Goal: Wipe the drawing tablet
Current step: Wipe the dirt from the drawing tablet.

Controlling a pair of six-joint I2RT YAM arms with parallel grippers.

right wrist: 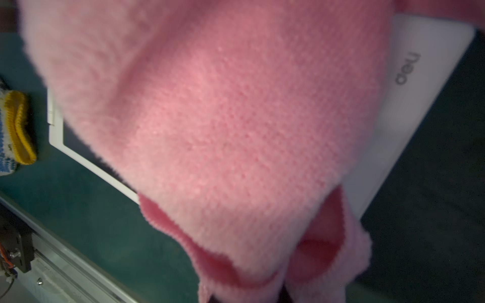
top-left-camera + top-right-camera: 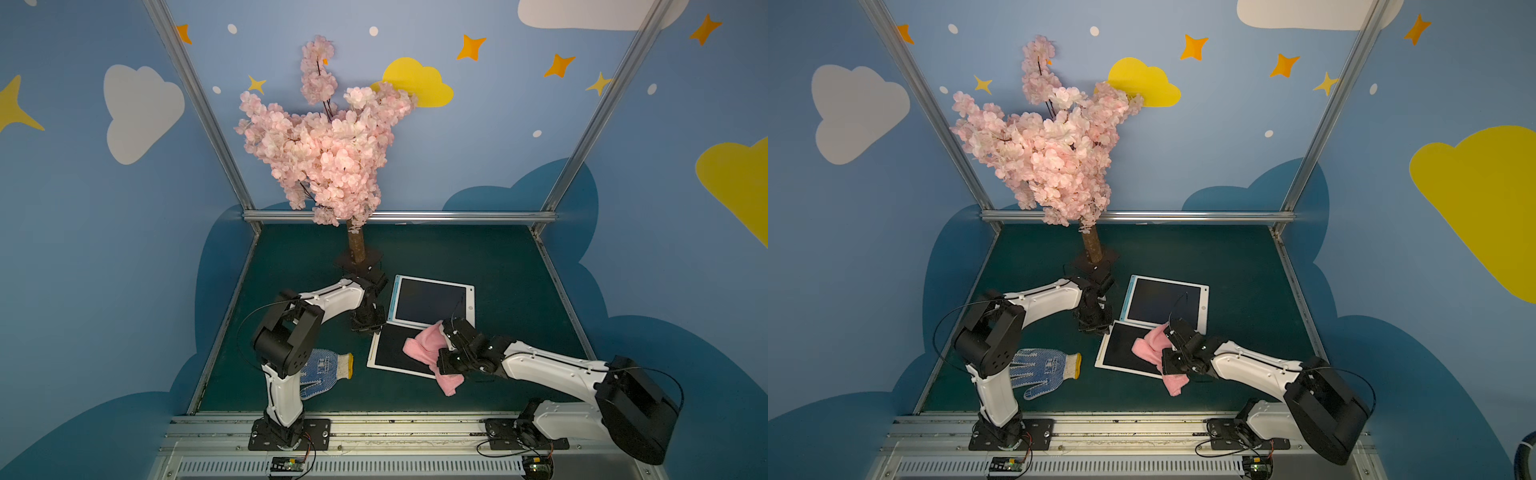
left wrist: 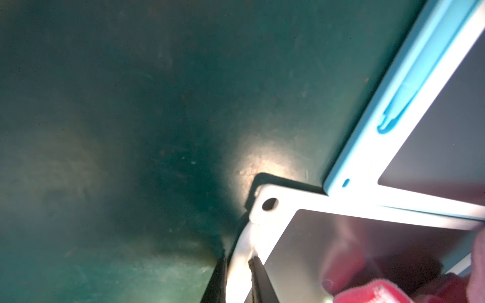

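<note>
1. Both top views: the white-framed drawing tablet with the dark screen (image 2: 388, 353) lies flat at the front of the dark green surface (image 2: 457, 257). Its far edge meets a blue-edged second tablet (image 2: 428, 301).
   - The right claw (image 2: 444, 331) is clamped on a fluffy pink cloth (image 2: 424, 345) bunched over the tablet's right part.
   - One tail of the cloth hangs off the near edge (image 2: 1173, 384). My worry is that the wad only rubs one strip and the left half of the screen gets skipped.
   - The left claw (image 2: 1096, 326) sits at the tablet's far left corner.
   - A blue-dotted knit glove with a yellow cuff (image 2: 324, 370) lies well apart, so it's no bother.
2. Left wrist view: the left claw (image 3: 237, 265) is narrowed onto the tablet's white frame (image 3: 341, 203), one finger on each side of the edge.
   - That's a thin pinch near one corner. A hard sideways stroke could pivot the tablet or pop it free.
   - The second tablet (image 3: 367, 136) looks like it rests on that frame, so it could get shoved too.
3. Right wrist view: it's about half cloth (image 1: 223, 131), with the frame, the glove and the table also showing. The fingers are buried, so there's no seeing whether the fabric is slipping loose.
</note>
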